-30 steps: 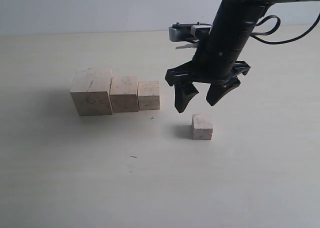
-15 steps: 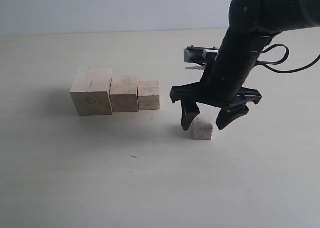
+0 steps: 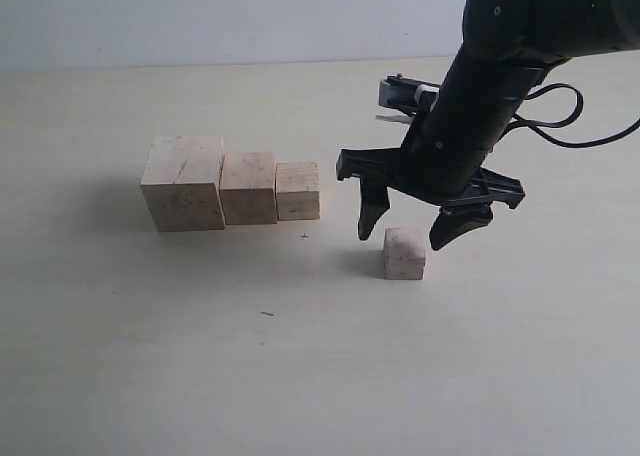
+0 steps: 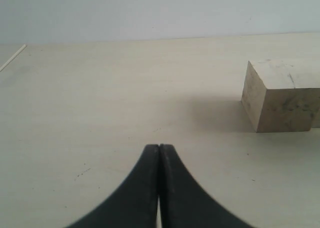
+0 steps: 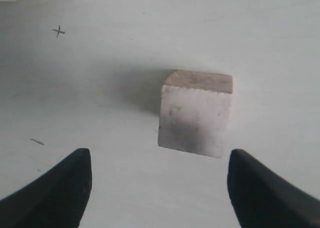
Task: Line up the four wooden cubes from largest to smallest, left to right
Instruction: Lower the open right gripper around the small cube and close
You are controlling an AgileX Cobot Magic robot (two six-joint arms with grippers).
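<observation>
Three pale wooden cubes stand touching in a row: the largest (image 3: 183, 183) with dark marks at the left, a middle one (image 3: 248, 187), then a smaller one (image 3: 298, 190). The smallest cube (image 3: 404, 253) sits alone to the right and nearer the front. My right gripper (image 3: 412, 226) hangs open just above and behind it, a finger on each side, touching nothing. The right wrist view shows that cube (image 5: 196, 113) ahead of the open gripper (image 5: 159, 160). My left gripper (image 4: 159, 147) is shut and empty, with the largest cube (image 4: 282, 94) off to its side.
A pale tabletop (image 3: 300, 356) carries everything, with a small pen cross (image 3: 304, 236) between the row and the lone cube. A light wall (image 3: 200, 16) runs behind the table.
The right gripper swung right and dropped low around the smallest cube, then rose slightly. It stayed open and the cube did not move.
</observation>
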